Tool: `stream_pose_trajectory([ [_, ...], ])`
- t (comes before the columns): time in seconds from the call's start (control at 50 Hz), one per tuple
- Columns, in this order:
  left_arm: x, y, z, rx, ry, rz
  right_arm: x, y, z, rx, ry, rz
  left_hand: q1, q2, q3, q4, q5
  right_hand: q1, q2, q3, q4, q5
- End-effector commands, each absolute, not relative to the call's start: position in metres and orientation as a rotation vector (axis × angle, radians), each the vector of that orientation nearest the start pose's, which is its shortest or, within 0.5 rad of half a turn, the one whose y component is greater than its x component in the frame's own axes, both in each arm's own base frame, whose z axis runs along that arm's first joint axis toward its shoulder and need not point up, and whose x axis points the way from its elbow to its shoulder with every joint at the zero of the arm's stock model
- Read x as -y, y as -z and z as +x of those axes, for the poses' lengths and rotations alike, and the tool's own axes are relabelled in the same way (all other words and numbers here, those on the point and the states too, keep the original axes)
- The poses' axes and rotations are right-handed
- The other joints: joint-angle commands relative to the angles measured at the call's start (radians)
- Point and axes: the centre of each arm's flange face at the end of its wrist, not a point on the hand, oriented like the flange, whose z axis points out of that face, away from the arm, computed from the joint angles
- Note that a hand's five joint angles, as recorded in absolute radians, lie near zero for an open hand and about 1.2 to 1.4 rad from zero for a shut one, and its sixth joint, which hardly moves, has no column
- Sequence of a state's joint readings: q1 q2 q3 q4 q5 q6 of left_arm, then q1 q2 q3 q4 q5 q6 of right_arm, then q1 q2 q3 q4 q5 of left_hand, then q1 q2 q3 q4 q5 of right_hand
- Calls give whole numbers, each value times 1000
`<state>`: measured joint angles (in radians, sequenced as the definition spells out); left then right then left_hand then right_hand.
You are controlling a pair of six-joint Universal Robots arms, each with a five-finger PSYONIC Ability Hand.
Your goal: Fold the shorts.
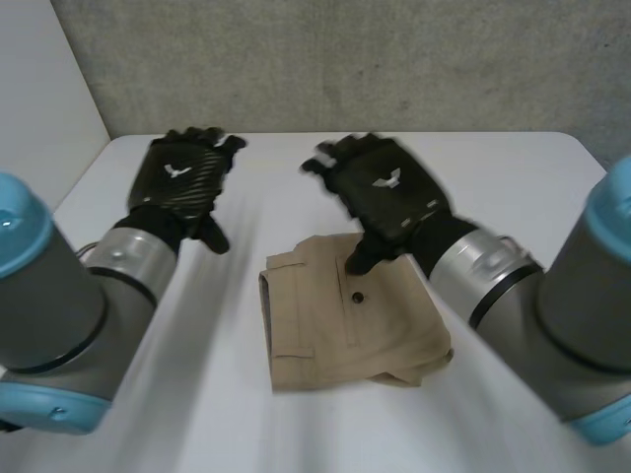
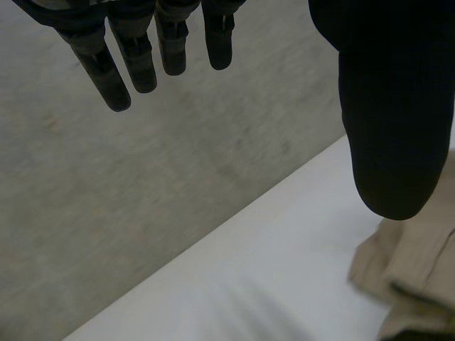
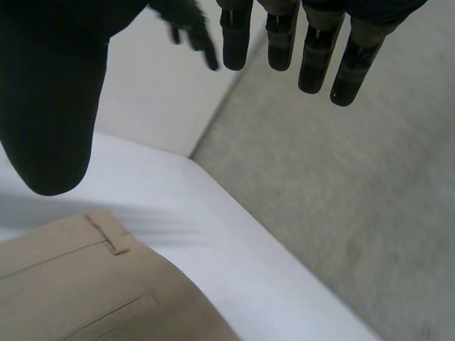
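Directly over the far edge of the tan shorts [image 1: 335, 325] hovers the right hand [image 1: 385, 189], fingers straight, empty; the left hand [image 1: 182, 177], likewise empty, hangs well aside.

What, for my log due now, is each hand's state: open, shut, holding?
Left hand: open, fingers straight, holding nothing.
Right hand: open, holding nothing.
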<state>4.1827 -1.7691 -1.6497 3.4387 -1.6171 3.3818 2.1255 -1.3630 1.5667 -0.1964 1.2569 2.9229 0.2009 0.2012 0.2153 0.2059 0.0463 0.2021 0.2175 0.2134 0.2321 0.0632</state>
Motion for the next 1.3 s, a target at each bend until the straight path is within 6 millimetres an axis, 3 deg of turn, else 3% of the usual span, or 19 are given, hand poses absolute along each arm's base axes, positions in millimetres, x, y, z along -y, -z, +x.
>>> stream_pose_trajectory([
  [0.02, 212, -228, -335, -2313, 2355, 972, 235, -220, 306, -1981, 1606, -918, -17, -17, -31, -22, -37, -28, -43, -39, -58, -63],
  [0.12, 209, -184, -351, -2487, 2114, 976, 248, -185, 300, -2175, 1497, -970, -20, -20, -34, -25, -40, -28, -43, -39, -58, -63],
  [0.22, 212, -143, -344, -2583, 1835, 912, 259, -162, 298, -2282, 1458, -967, -20, -20, -34, -25, -40, -28, -43, -39, -58, -63],
  [0.32, 214, -120, -336, -2609, 1684, 891, 263, -151, 295, -2338, 1479, -1013, -17, -17, -31, -22, -37, -28, -43, -39, -58, -63],
  [0.42, 217, -116, -333, -2615, 1655, 890, 261, -148, 296, -2328, 1488, -1107, -17, -17, -31, -22, -37, -28, -43, -39, -58, -63],
  [0.5, 213, -131, -337, -2603, 1721, 899, 259, -154, 298, -2310, 1506, -1121, -20, -20, -34, -25, -40, -28, -43, -39, -58, -63],
  [0.52, 214, -151, -338, -2580, 1794, 881, 259, -156, 298, -2305, 1515, -1117, -20, -20, -34, -25, -40, -28, -43, -39, -58, -63],
  [0.56, 214, -161, -338, -2567, 1837, 869, 261, -172, 298, -2279, 1573, -1087, -23, -23, -37, -28, -42, -28, -43, -39, -58, -63],
  [0.58, 213, -190, -336, -2530, 1944, 831, 261, -172, 298, -2279, 1573, -1087, -23, -23, -37, -28, -43, -28, -43, -39, -58, -63],
  [0.62, 212, -200, -336, -2518, 1980, 817, 262, -181, 297, -2260, 1609, -1073, -23, -23, -37, -28, -43, -28, -43, -39, -58, -63],
  [0.64, 211, -215, -334, -2495, 2036, 798, 263, -219, 294, -2172, 1748, -984, -25, -26, -40, -31, -45, -28, -43, -39, -58, -63],
  [0.7, 208, -250, -327, -2435, 2160, 745, 265, -251, 291, -2088, 1866, -862, -26, -26, -40, -31, -45, -28, -43, -39, -58, -63],
  [0.72, 206, -259, -325, -2419, 2194, 730, 268, -271, 285, -2043, 1950, -764, -26, -27, -41, -31, -46, -28, -43, -39, -58, -63],
  [0.74, 205, -278, -319, -2380, 2262, 690, 270, -282, 280, -2024, 1993, -713, -26, -27, -41, -31, -46, -28, -43, -39, -58, -63],
  [0.8, 211, -306, -303, -2308, 2347, 593, 273, -317, 260, -1980, 2143, -542, -26, -27, -41, -31, -46, -28, -43, -39, -58, -63],
  [0.84, 226, -334, -276, -2220, 2409, 452, 272, -330, 251, -1973, 2204, -486, -11, -11, -25, -16, -31, -28, -43, -39, -58, -63],
  [0.92, 240, -361, -245, -2168, 2440, 387, 272, -343, 239, -2001, 2266, -442, 19, 18, 4, 13, -1, -28, -43, -39, -58, -63],
  [1.04, 244, -367, -233, -2237, 2432, 431, 272, -347, 235, -2038, 2264, -461, -2, -2, -16, -7, -22, -28, -43, -39, -58, -63],
  [1.3, 244, -364, -232, -2300, 2437, 385, 268, -340, 239, -2058, 2217, -523, -17, -17, -31, -22, -37, -28, -43, -39, -58, -63],
])
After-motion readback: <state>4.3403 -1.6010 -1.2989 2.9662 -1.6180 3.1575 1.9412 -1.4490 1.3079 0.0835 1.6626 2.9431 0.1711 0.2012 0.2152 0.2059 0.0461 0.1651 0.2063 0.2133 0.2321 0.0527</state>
